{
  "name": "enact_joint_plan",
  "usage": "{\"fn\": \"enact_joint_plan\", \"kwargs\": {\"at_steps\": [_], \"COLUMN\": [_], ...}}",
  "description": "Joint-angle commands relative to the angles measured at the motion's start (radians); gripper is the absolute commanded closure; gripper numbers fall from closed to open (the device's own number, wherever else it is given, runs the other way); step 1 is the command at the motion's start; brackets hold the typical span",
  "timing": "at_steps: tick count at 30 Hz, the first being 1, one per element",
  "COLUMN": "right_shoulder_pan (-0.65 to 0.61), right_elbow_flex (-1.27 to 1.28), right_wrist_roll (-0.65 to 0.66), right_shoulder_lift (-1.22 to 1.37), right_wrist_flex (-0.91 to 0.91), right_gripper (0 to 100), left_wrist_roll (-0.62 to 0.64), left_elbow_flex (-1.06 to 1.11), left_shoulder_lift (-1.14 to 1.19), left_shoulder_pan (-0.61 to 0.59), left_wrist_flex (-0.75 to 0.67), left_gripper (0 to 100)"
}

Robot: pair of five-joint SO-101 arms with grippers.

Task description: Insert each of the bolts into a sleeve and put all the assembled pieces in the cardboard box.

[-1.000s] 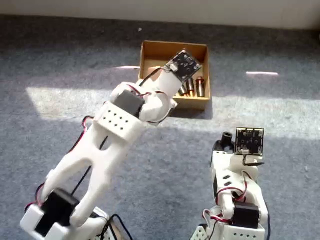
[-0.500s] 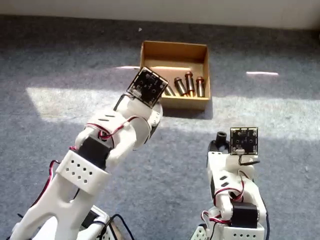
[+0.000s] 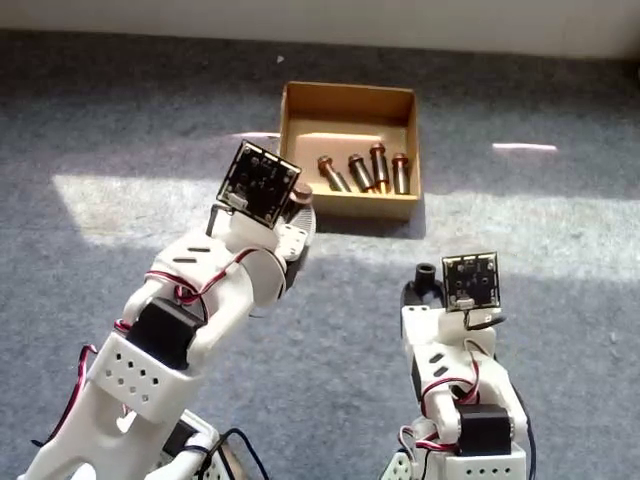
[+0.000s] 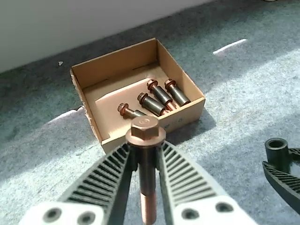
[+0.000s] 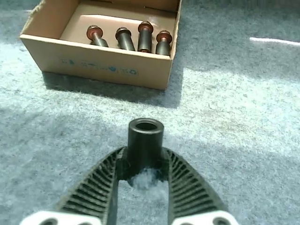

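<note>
while the left gripper (image 4: 146, 151) clamps the stiff, likely slick bolt (image 4: 146, 131) just below the head, the right gripper (image 5: 145, 160) pinches the hard sleeve (image 5: 146, 137) low.

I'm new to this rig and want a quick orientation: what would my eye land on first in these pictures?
A copper bolt is clamped in the left gripper, and a dark sleeve sits in the right gripper, its open end facing outward. Both are on the near side of the cardboard box. Four assembled pieces lie side by side inside the box.
</note>
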Motion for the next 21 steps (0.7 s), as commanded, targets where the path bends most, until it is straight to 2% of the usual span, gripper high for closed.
{"fn": "enact_joint_plan", "kwargs": {"at_steps": [1, 5, 9, 12, 17, 21], "right_shoulder_pan": [-0.056, -0.105, -0.105, -0.113, -0.202, -0.265], "right_elbow_flex": [-0.012, -0.007, -0.004, -0.004, 0.013, 0.024], "right_wrist_roll": [0.005, 0.005, 0.005, 0.005, 0.008, 0.011], "right_shoulder_lift": [-0.013, -0.013, -0.013, -0.013, -0.013, -0.013], "right_wrist_flex": [-0.058, -0.099, -0.136, -0.177, -0.239, -0.240], "right_gripper": [99.2, 99.2, 99.2, 99.2, 99.2, 99.2], "left_wrist_roll": [0.066, 0.147, 0.169, 0.169, 0.170, 0.172], "left_elbow_flex": [-0.007, -0.007, 0.041, 0.154, 0.386, 0.481], "left_shoulder_lift": [-0.045, -0.091, -0.185, -0.291, -0.473, -0.581], "left_shoulder_pan": [-0.010, -0.012, -0.012, -0.012, -0.012, -0.010], "left_wrist_flex": [-0.005, -0.006, -0.032, -0.157, -0.411, -0.485], "left_gripper": [100, 100, 100, 100, 100, 100]}}
